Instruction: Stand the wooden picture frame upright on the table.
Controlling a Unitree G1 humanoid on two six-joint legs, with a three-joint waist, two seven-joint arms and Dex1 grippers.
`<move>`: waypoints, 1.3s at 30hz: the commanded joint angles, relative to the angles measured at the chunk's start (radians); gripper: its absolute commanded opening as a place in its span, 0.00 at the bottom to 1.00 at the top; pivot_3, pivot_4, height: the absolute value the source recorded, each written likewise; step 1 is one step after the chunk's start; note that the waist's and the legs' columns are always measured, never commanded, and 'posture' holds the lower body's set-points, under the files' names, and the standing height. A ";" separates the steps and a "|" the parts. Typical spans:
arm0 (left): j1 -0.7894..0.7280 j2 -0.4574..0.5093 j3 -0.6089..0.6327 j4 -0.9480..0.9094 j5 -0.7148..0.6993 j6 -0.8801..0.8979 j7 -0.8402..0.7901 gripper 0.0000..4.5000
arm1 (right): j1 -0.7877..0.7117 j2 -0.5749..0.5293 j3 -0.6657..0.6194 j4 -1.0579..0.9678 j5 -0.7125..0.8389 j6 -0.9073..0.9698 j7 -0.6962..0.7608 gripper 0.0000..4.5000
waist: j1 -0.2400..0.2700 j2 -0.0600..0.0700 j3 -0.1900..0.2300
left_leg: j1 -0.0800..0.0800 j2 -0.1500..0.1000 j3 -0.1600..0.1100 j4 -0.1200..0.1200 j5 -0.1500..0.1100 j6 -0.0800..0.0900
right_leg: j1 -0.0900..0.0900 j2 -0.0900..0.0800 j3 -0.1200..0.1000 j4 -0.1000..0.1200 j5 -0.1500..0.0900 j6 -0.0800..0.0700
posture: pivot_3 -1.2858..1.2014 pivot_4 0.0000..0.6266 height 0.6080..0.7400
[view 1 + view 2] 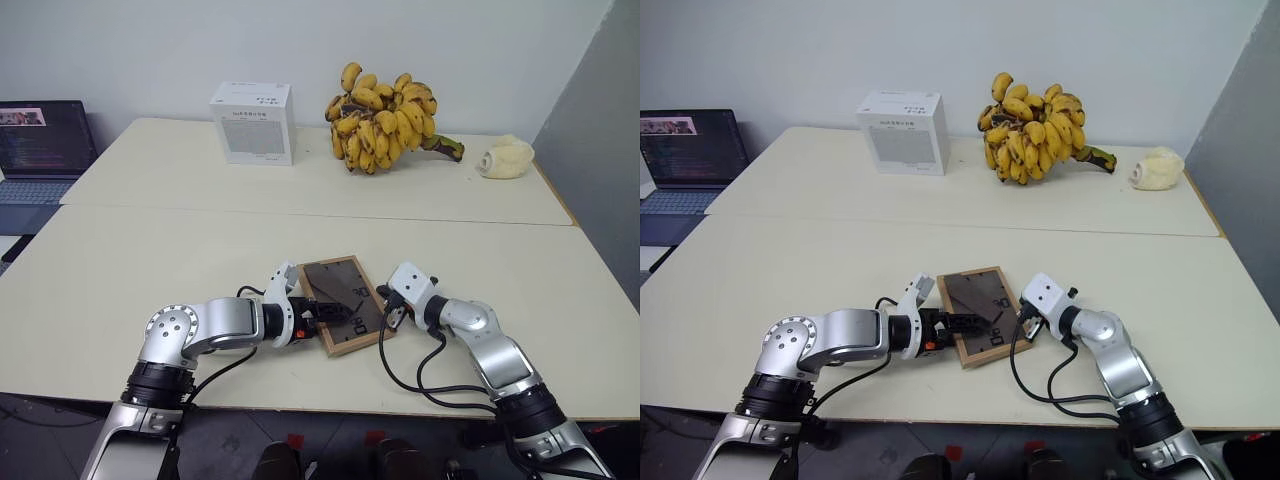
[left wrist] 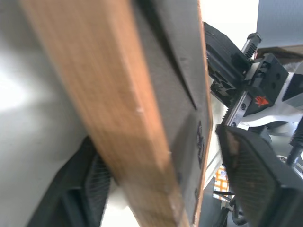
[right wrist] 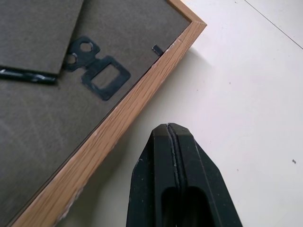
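I see the wooden picture frame (image 1: 340, 304) lying back-side up on the table (image 1: 150, 270), on the near slab just this side of the seam. My left gripper (image 1: 322, 313) sits at the frame's left edge, its jaws straddling the wood rail: one finger (image 2: 85, 189) under the frame, the other above the back panel with a gap to it (so not yet clamped, as far as I can tell). My right gripper (image 3: 177, 184) sits just beside the frame's right edge, jaws pressed fully together and holding nothing, a strip of bare table between them and the rail.

The frame is a small rectangle of pale, grainy wood around a matte grey-brown board carrying a black metal hanger plate (image 3: 97, 71) and a flat fold-out stand. The fingers are black with ribbed pads. The table is smooth, cream and matte.
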 commanded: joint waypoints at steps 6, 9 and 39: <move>0.004 -0.017 0.004 0.006 0.008 0.007 -0.019 0.37 | -0.064 0.026 0.006 0.055 0.000 -0.029 -0.018 0.00 | 0.003 0.000 0.000 | -0.007 0.000 -0.001 0.000 0.000 0.000 | -0.001 0.000 -0.001 0.000 0.000 0.000 | 0.52 0.24 1.00; 0.001 -0.032 0.020 0.004 0.008 0.003 -0.024 0.31 | -0.070 0.030 0.008 0.062 0.001 -0.035 -0.024 0.00 | 0.003 0.000 0.000 | -0.008 0.001 -0.001 0.000 0.000 0.000 | -0.001 0.000 -0.001 0.000 0.000 0.000 | 0.52 0.24 1.00; -0.248 0.221 -0.047 0.021 1.030 -0.359 -1.093 0.29 | -0.063 -0.237 -0.249 -0.224 0.232 0.052 0.104 0.00 | 0.022 0.009 0.012 | -0.027 0.000 0.000 0.000 0.002 -0.003 | -0.022 0.000 -0.002 0.004 0.003 -0.004 | 0.52 0.24 1.00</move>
